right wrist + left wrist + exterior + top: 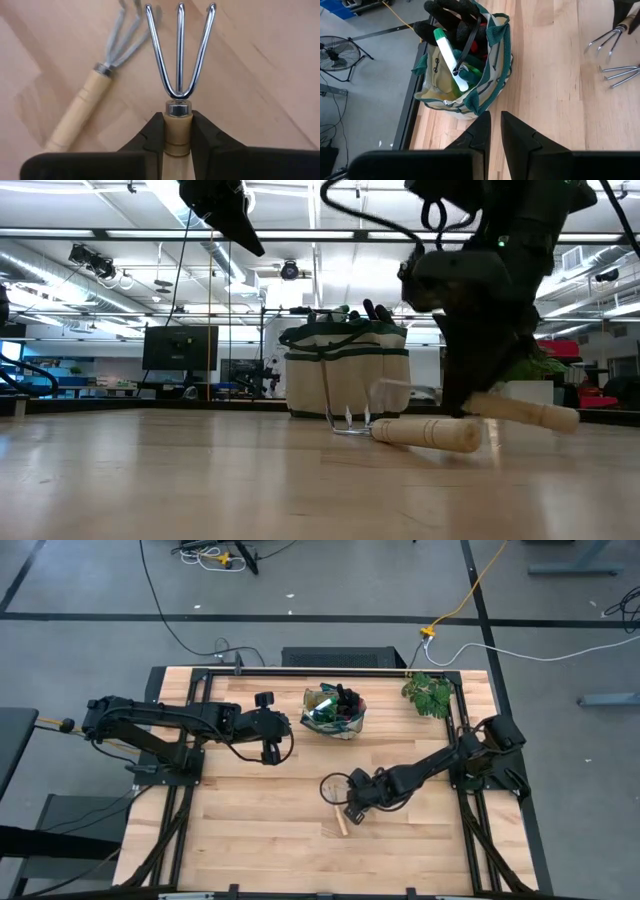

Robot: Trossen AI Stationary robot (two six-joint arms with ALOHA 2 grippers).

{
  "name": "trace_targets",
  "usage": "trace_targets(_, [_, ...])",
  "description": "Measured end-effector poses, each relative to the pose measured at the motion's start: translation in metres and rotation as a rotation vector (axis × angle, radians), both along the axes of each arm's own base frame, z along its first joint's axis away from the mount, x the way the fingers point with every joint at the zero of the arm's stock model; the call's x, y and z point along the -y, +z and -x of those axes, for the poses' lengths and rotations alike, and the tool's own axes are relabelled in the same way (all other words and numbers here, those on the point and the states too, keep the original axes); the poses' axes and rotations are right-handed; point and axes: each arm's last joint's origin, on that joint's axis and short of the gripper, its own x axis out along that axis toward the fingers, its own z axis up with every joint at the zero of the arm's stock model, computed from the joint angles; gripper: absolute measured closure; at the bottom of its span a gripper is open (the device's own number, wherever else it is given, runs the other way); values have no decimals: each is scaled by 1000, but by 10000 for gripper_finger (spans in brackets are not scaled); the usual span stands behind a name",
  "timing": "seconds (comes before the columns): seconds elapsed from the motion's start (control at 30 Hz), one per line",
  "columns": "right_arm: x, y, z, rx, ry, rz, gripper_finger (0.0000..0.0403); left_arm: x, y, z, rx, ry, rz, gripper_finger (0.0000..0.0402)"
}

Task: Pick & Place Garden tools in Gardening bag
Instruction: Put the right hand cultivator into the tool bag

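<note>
While one mini rake point(75, 112) lies loose, right end effector point(178, 131) grips another rake point(179, 75)

High camera looks straight down on my whole table point(260, 840). Low camera sits at tabletop level, facing the room. My left wrist camera looks down at the bag point(470, 75); my right wrist camera views the rakes point(180, 60) close up. All four show rakes.
</note>
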Motion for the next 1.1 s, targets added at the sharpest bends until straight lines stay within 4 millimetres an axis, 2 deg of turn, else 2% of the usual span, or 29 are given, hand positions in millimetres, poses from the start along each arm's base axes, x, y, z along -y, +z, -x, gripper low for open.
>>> trace_targets(0.27, [10,21,-3,106,31,37,350,0,1,0,7,1,1,353])
trace_targets(0.67, [40,53,-15,298,64,143,350,0,1,0,7,1,1,353])
trace_targets(1.1, [83,67,-35,449,75,269,350,0,1,0,8,1,1,353])
